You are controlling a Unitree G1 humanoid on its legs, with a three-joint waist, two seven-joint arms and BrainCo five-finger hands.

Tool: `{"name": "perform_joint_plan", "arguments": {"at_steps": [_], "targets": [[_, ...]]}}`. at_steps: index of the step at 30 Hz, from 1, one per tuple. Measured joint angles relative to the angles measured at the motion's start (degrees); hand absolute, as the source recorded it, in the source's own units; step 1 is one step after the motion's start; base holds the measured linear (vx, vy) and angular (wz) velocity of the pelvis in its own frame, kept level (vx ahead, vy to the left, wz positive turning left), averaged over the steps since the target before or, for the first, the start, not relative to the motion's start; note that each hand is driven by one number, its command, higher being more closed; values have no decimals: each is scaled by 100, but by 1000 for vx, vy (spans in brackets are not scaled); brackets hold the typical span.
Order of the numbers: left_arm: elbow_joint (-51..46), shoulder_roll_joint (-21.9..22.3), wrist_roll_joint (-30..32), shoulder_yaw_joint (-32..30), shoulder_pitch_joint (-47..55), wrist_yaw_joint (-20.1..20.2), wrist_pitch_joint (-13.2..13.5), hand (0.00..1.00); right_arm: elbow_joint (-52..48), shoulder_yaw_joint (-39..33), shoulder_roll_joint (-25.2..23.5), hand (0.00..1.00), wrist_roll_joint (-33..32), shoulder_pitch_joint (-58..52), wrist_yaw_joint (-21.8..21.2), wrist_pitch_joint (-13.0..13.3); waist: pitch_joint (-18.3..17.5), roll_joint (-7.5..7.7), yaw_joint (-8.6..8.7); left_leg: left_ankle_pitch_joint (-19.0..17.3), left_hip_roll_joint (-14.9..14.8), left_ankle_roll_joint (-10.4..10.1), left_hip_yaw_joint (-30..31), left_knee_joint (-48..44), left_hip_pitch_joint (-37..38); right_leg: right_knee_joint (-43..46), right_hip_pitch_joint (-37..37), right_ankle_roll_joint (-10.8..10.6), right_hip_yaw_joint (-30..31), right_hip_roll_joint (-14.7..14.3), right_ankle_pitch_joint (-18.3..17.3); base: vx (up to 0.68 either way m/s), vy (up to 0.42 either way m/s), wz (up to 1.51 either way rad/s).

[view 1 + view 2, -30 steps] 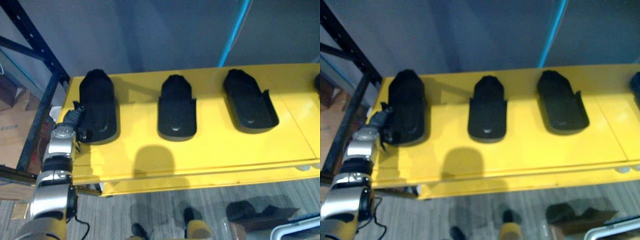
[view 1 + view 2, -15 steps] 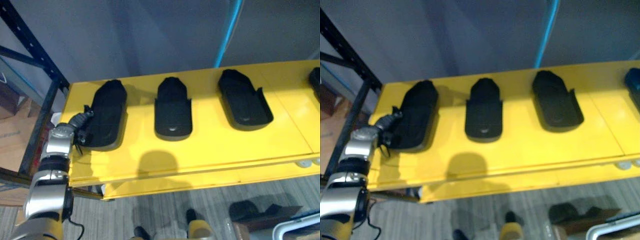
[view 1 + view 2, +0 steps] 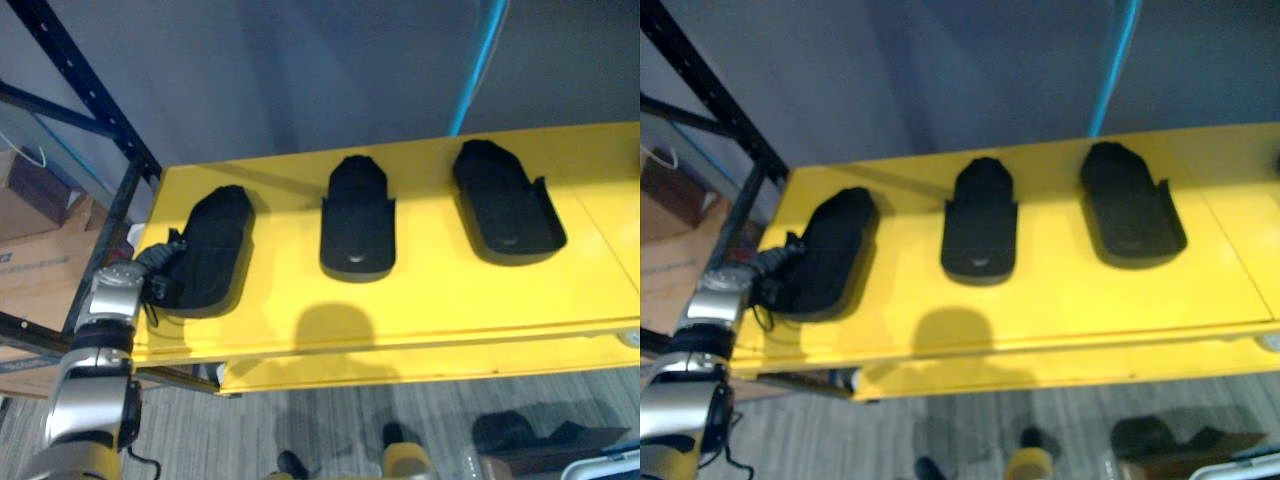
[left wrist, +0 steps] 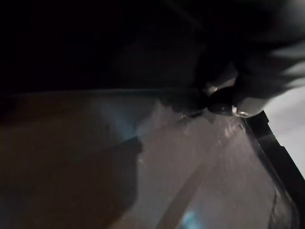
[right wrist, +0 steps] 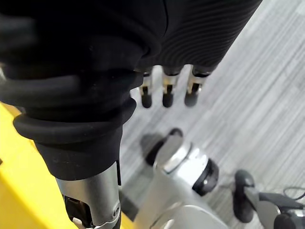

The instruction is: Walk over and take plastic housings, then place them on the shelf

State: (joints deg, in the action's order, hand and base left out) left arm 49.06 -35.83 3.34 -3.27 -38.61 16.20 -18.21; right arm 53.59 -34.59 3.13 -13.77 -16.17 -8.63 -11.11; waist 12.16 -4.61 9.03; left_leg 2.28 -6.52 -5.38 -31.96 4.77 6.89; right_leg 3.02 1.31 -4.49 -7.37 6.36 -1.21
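Yellow shelf (image 3: 450,300) boards are seen below a blue-grey wall (image 3: 300,70), and three black plastic housings are laid on them in a row. The middle housing (image 3: 356,220) is set square to the shelf, with its narrow end toward the wall. To the robot's left of the middle housing, the left housing (image 3: 212,250) is laid at a slant, with its far end tipped toward the middle housing and its near end close to the shelf's front left corner. To the right of the middle housing and well apart from it, the right housing (image 3: 505,205) is laid with a slight slant.

The left hand (image 3: 160,275) is placed against the near end of the left housing, touching it. Its fingers are hidden by the housing and lost in darkness in the left wrist view, so it cannot be told whether anything is gripped.

The right hand (image 5: 167,93) is seen hanging over grey carpet (image 3: 330,420) beside the shelf's yellow edge. Its fingers are held straight and loose, and nothing is held in them.

Left of the middle housing, beyond the shelf's end, a black rack upright (image 3: 90,90) is seen, with cardboard boxes (image 3: 30,270) past it. Behind and to the right of the middle housing, a blue strip (image 3: 478,60) is run up the wall.
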Motion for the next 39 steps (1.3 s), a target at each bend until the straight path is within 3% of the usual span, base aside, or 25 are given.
{"name": "perform_joint_plan", "arguments": {"at_steps": [8,15,16,27,34,39], "targets": [[4,23,-23,-60,0,-688,-76,100,110,1,-6,0,0,-35,-4,0,-6,-9,96,-1,-4,-1,-33,2,-19,-7,-32,0,32,-6,2,0,0,0],[4,30,-16,-64,0,-726,-76,100,109,3,-17,0,0,-43,-3,3,-6,-8,100,-4,-27,-4,-151,1,-10,-65,-51,5,124,-45,39,9,-3,-7],[4,35,-9,-64,0,-724,-76,0,109,3,-23,0,0,-44,-3,3,-6,-8,109,-3,-31,-4,-153,1,-6,-69,-51,6,129,-50,40,8,-6,-3],[-4,35,210,-63,0,-746,122,0,109,5,-27,0,7,-62,-6,11,-6,-9,103,-3,-30,-4,-155,2,21,-72,-27,3,133,-48,54,1,-1,0],[-14,35,453,-61,0,-1275,325,0,110,8,-27,0,8,-69,1,20,-7,-10,107,-3,-30,-4,-155,2,33,-89,-9,2,131,-48,63,0,0,0],[-132,34,671,-64,0,-2077,387,0,111,-8,-67,0,10,-154,55,236,-32,-16,102,-3,-28,-4,-136,17,111,-144,106,2,107,-47,63,0,0,0]]}}
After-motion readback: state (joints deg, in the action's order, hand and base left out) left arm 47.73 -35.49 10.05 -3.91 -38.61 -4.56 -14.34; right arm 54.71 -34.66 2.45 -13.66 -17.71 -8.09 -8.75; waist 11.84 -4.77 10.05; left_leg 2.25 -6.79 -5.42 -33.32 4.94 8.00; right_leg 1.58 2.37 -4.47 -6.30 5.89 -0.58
